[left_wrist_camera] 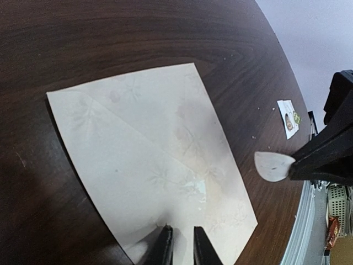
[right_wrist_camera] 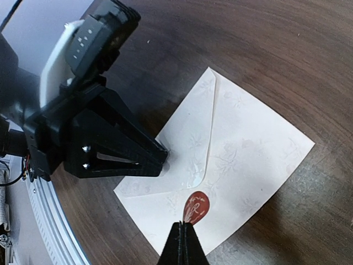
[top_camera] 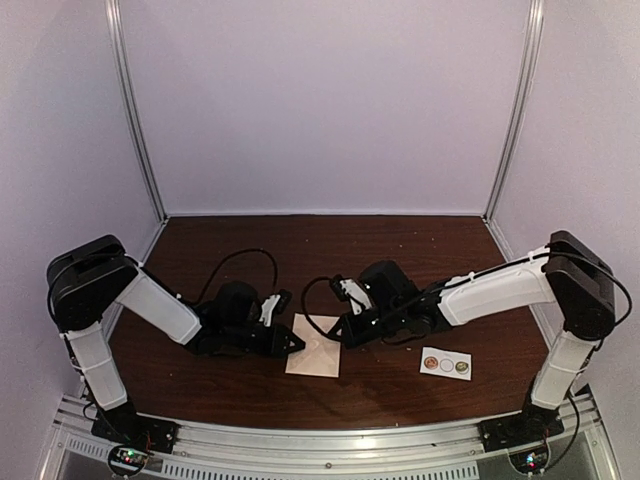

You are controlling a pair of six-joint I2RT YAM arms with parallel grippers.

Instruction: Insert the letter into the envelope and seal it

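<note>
At bottom centre, the right gripper (right_wrist_camera: 185, 238) pinches a red seal (right_wrist_camera: 197, 206) over the closed envelope (right_wrist_camera: 242, 149). The left gripper (left_wrist_camera: 182, 232), barely parted and holding nothing, rests on the envelope's edge.

Soft overhead light, rather dim; the dark bench (top_camera: 380, 250) shows a faint sheen. My wrist views bulge at the edges. My left tool (left_wrist_camera: 182, 249) is blurred up close and shadows the pale envelope (left_wrist_camera: 154, 160); the red seal (right_wrist_camera: 196, 207) looks sharp.

Left fingers (left_wrist_camera: 164, 248) slightly apart; right fingers (right_wrist_camera: 175, 251) pinched.
</note>
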